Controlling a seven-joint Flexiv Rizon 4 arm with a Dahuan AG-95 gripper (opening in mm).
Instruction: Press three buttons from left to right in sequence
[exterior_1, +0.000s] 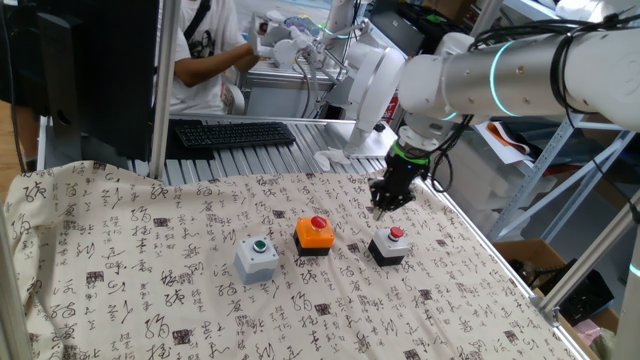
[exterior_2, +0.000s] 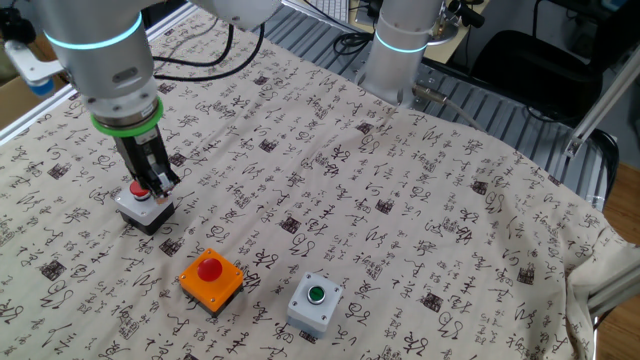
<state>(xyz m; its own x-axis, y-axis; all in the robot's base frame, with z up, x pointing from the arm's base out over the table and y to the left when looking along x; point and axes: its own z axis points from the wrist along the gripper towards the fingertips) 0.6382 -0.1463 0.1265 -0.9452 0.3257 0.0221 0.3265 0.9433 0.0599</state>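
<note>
**Gripper moving near the black button box**

So the black two-finger gripper (exterior_2: 160, 185) was pointing straight down with its fingers pressed together, nothing held, tips in the air above and to the side of the red round cap of the black switch box (exterior_1: 388, 246). It wasn't touching the cap. The orange plastic box with a red cap (exterior_1: 314, 235) sat just beside the black box, and the grey box with a green cap (exterior_1: 258, 258) sat beyond the orange one, all on the cloth printed with calligraphy (exterior_1: 140, 290).

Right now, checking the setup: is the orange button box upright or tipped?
Upright: the orange box sits flat on the cloth, red cap facing up.
</note>
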